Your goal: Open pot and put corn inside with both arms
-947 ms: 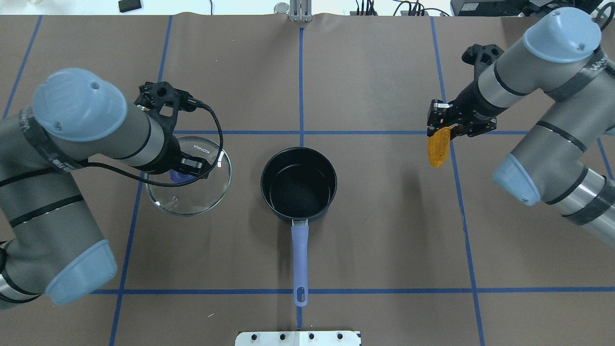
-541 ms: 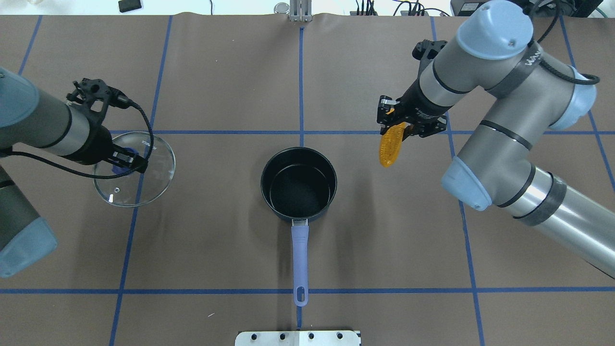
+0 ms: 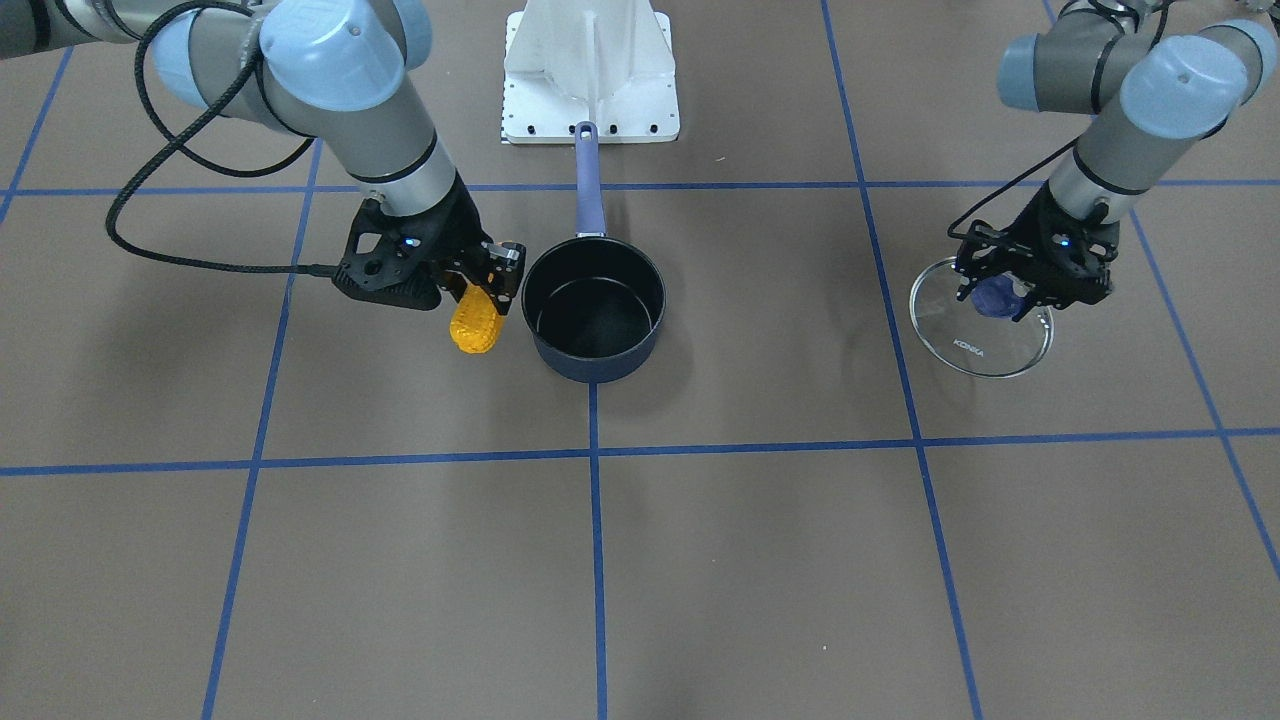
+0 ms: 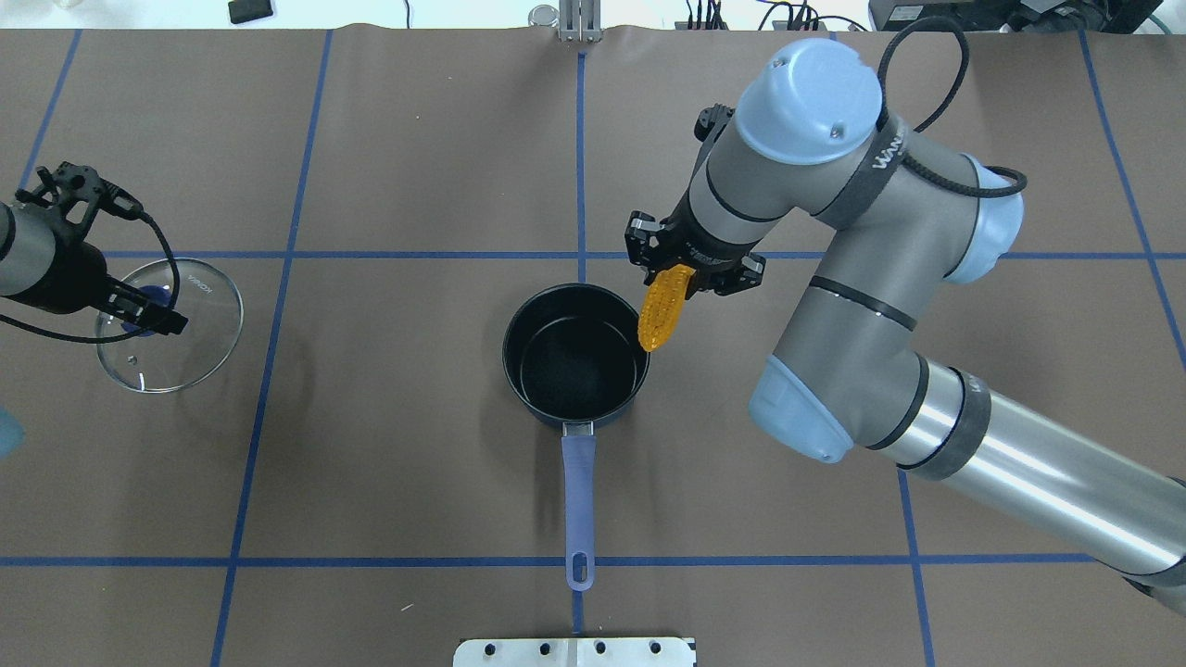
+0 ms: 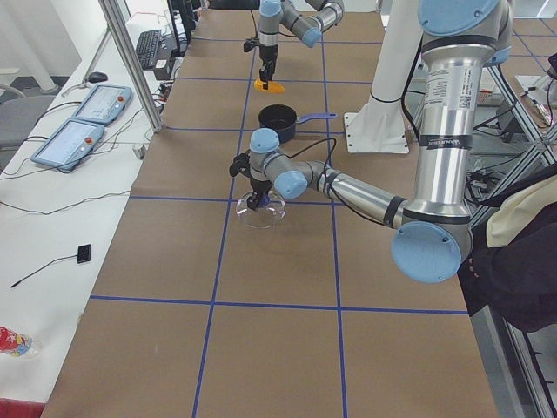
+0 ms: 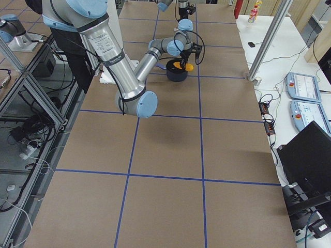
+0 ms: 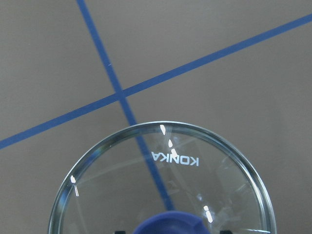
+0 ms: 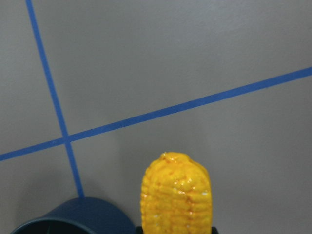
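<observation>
The dark navy pot stands open at the table's middle, its purple-blue handle pointing toward the robot. My right gripper is shut on the orange-yellow corn, which hangs tip down just at the pot's right rim. In the front-facing view the corn is beside the pot, above the table. My left gripper is shut on the purple knob of the glass lid and holds it far left. The left wrist view shows the lid; the right wrist view shows the corn.
The white base plate sits at the table's near edge behind the pot handle. Blue tape lines grid the brown table. Pendants and cables lie on side benches beyond the table's far edge.
My right arm has carried the corn leftward from the table's right side to the pot's rim. My left arm has carried the lid further left, away from the pot.
</observation>
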You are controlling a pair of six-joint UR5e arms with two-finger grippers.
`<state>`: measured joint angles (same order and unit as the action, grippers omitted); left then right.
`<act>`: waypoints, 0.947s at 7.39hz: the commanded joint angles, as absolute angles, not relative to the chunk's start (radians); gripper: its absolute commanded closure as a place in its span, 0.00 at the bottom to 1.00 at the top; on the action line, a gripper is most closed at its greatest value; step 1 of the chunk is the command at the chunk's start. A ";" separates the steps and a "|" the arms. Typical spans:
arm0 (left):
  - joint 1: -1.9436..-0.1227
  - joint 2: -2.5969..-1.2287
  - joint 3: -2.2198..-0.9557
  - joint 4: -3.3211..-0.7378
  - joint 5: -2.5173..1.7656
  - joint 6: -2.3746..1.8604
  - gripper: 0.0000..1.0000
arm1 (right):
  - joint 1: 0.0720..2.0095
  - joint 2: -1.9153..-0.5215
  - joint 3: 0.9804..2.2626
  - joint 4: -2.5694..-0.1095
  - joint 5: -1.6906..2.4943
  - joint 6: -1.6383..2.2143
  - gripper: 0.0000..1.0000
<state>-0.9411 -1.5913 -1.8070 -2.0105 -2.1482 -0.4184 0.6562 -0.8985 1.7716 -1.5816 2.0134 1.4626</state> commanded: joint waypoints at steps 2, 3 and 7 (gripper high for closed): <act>-1.003 -1.540 -1.720 -2.069 -2.186 -0.272 0.46 | 0.585 -0.809 1.750 -1.658 1.945 1.496 0.67; -1.005 -1.540 -1.694 -2.101 -2.186 -0.270 0.46 | 0.569 -0.807 1.749 -1.658 1.933 1.502 0.67; -1.003 -1.542 -1.614 -2.206 -2.186 -0.276 0.45 | 0.540 -0.755 1.661 -1.651 1.902 1.513 0.66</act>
